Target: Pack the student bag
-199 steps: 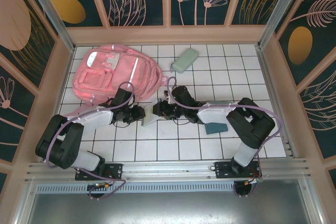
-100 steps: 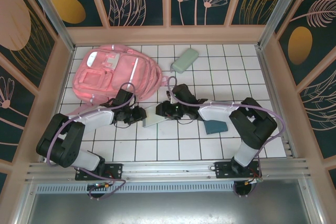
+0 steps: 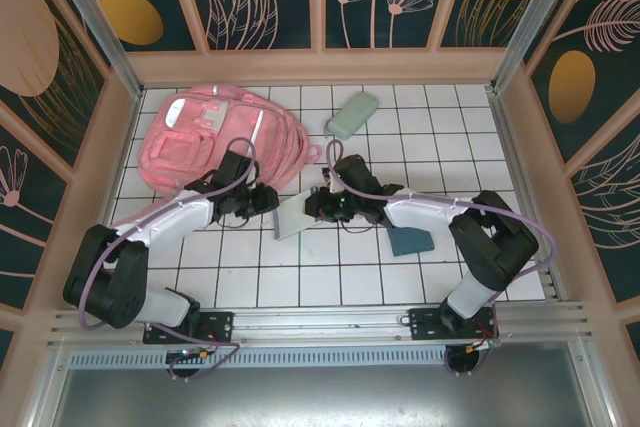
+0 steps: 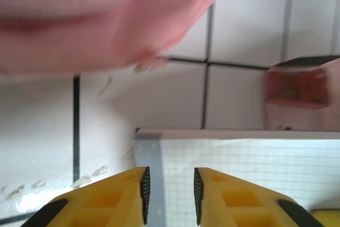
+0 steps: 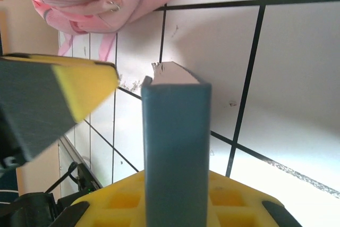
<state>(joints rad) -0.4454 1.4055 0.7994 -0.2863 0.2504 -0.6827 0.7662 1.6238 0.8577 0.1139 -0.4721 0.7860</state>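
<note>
The student bag point(image 3: 215, 142), a big pink backpack, lies flat at the back left of the tiled floor; its pink fabric point(image 4: 95, 19) hangs blurred across the top of the left wrist view. A grey-blue notebook point(image 3: 292, 215) with lined pages sits tilted between the two grippers. My right gripper point(image 3: 318, 207) is shut on it, its spine point(image 5: 176, 126) standing up out of the yellow jaws point(image 5: 175, 184). My left gripper point(image 3: 262, 202) is at the notebook's left edge, by the bag's lower corner. Its jaws point(image 4: 169, 195) are open, with the notebook's page point(image 4: 249, 168) beyond them.
A pale green pouch point(image 3: 352, 115) lies at the back centre, right of the bag. A dark teal flat item point(image 3: 410, 240) rests under the right forearm. Wooden walls ring the tiled floor. The bag's zip end point(image 5: 114, 6) shows in the right wrist view.
The right gripper has shut on the notebook. The left arm has moved back toward the bag, and the notebook has shifted slightly with the right gripper.
</note>
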